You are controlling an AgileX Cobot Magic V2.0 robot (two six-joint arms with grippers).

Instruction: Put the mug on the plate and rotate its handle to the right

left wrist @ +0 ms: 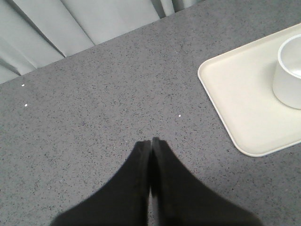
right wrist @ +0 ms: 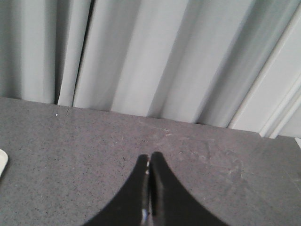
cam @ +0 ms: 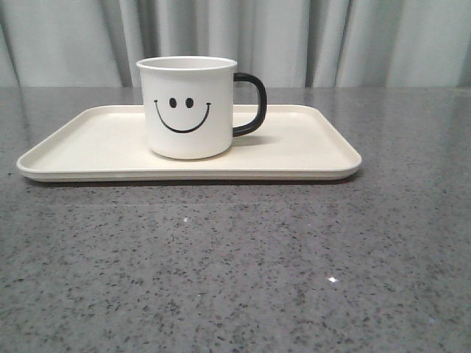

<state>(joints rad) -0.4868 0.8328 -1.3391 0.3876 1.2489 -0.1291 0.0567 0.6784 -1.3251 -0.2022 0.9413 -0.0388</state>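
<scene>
The mug [cam: 190, 107] is seen standing upright on the plate [cam: 309, 151], a little left of the plate's middle in the front view, its smiley face turned toward the camera. The handle [cam: 252, 104] projects to the right, lying roughly along the plate's long axis. Judged from this arrangement, both parts of the task appear to be done already, and nothing is left to be gripped.

The left gripper [left wrist: 151, 141] is shown with its fingers pressed together, nothing between them, poised over bare grey table [left wrist: 103, 103]. From it, the plate's rounded corner [left wrist: 207, 70] and part of the mug's white wall [left wrist: 289, 75] lie ahead and off to its right side, well apart from the fingertips (the handle is not visible in this view). The right gripper [right wrist: 149, 157] is likewise closed on nothing; it is pointed at the pale curtain [right wrist: 155, 56] beyond the table edge, and only a sliver of the plate's rim [right wrist: 2, 162] is caught at the frame's border, off to its left.

Neither arm appears in the front view, so which is nearer the mug cannot be settled firmly; the left wrist view takes in far more of the plate, which suggests the left. Should any correction be wanted, it would be the handle's heading that matters, and that heading already reads as rightward.
</scene>
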